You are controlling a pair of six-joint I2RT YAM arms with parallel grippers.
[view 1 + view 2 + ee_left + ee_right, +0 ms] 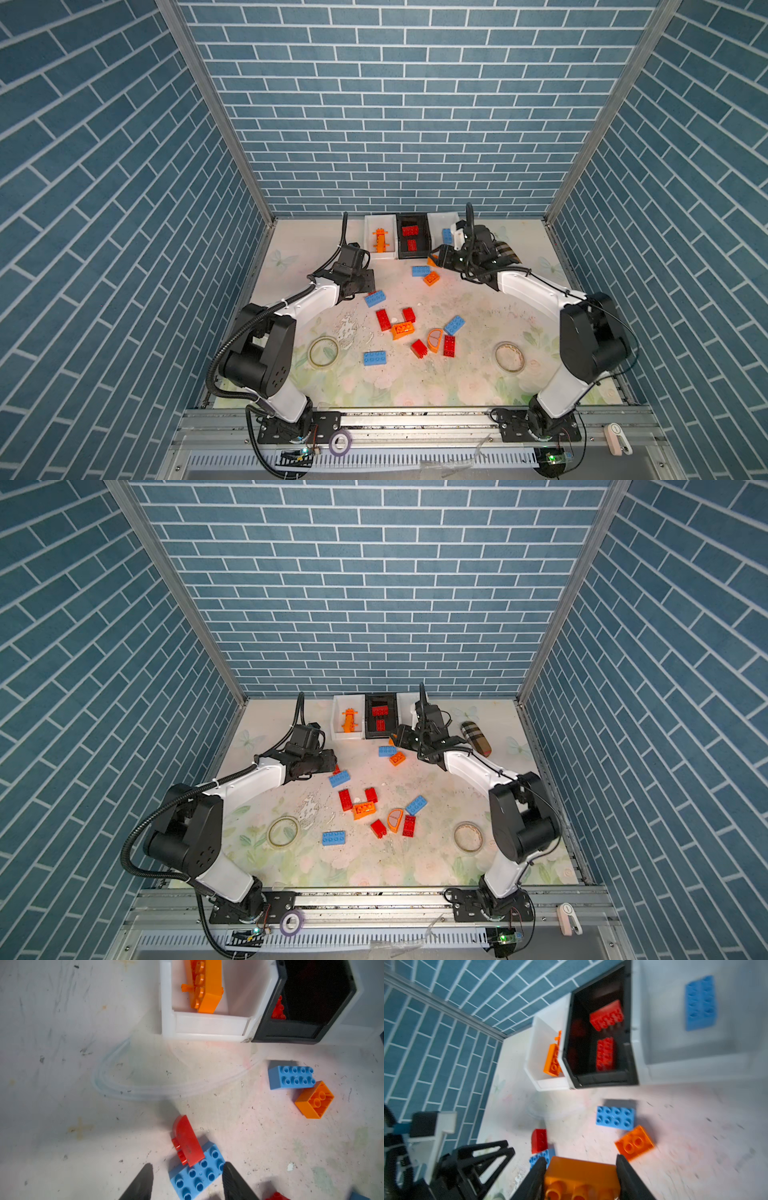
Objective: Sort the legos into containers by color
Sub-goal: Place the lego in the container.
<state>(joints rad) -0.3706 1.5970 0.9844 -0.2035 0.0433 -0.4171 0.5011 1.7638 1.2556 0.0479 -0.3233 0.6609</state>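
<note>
Bricks half sorted, both arms over the table.
Loose red, orange and light blue studded plastic bricks (403, 331) lie mid-table. The left gripper (187, 1164) is released, its jaws in the air above a light blue brick (197, 1178). Farther right, the right gripper (581, 1157) grasps an orange brick (581, 1174) just before three small plastic bins (412, 254).

Scattered legos (402, 330); three containers (413, 254) behind
</note>
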